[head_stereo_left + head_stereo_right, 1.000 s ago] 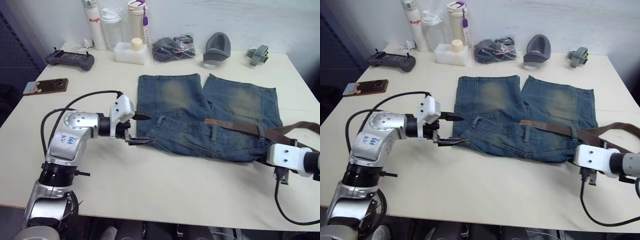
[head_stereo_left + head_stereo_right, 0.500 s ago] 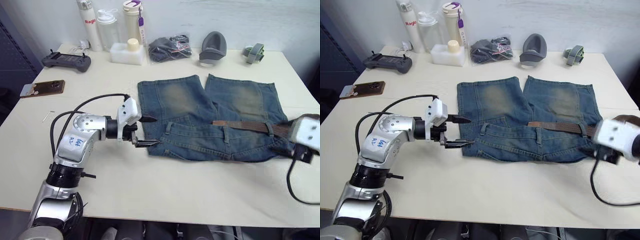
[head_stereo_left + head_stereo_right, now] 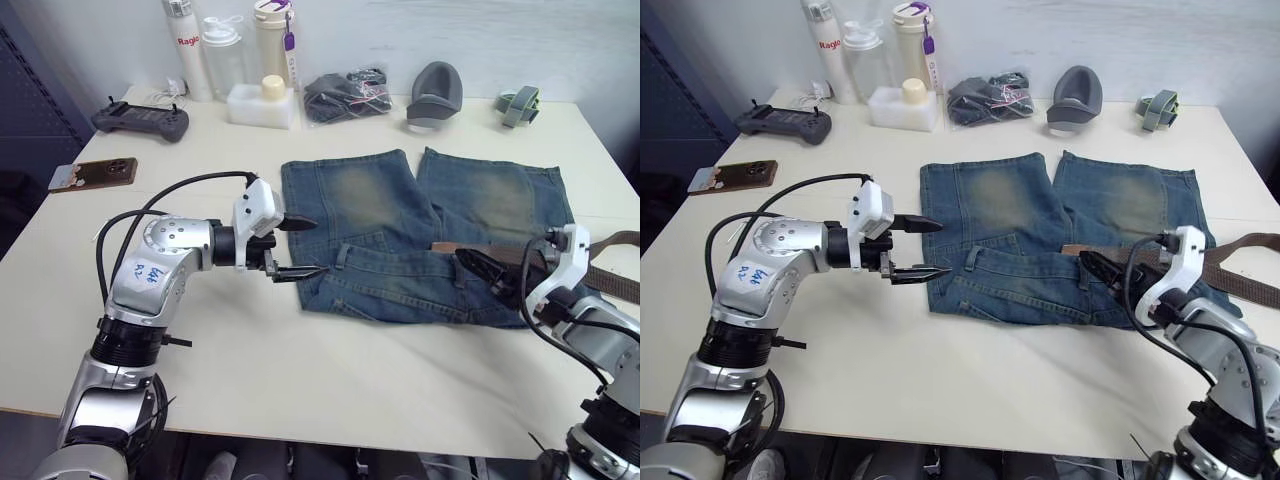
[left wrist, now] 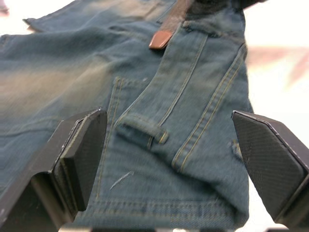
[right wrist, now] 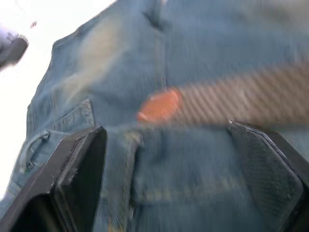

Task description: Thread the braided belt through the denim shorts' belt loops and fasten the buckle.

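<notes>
The braided belt lies partway along the waistband of the denim shorts, its tan tip resting just ahead of the right gripper, whose fingers are spread with nothing between them. The left gripper hovers at the shorts' far waist corner, fingers also spread wide, with an empty belt loop lying directly between and beyond its fingertips. The belt's tail trails off behind the right gripper toward the table edge.

The main risk is that the right gripper pinches denim along with the tip and bunches the waistband, so the tip misses the next loop. If the left gripper does not pin the cloth, pushing the belt could drag the shorts sideways.
</notes>
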